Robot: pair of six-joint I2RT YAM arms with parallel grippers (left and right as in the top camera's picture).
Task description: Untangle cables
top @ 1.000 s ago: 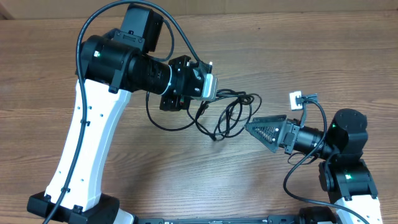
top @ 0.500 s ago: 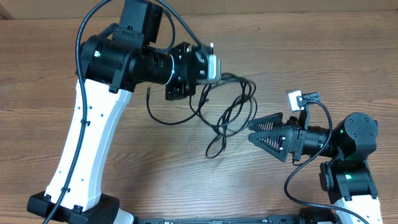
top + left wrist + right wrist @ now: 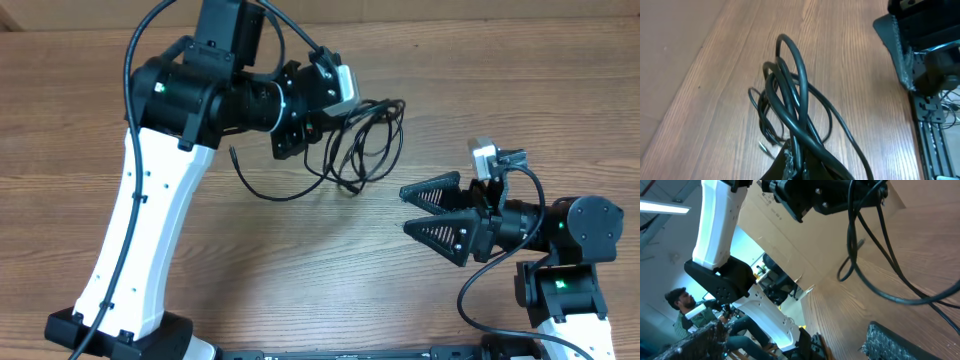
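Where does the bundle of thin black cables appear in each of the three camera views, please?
Overhead: cable bundle at upper centre, hanging from the left gripper.
Left wrist: cable bundle at centre, rising from the bottom edge.
Right wrist: cable bundle at upper right, loops hanging.
Shared landmark: the left gripper clamped on it.

Cables (image 3: pixel 801 135) pulled up and away by left fingers (image 3: pixel 782 167), tail apparently lifted, right fingers (image 3: pixel 440 192) retreated
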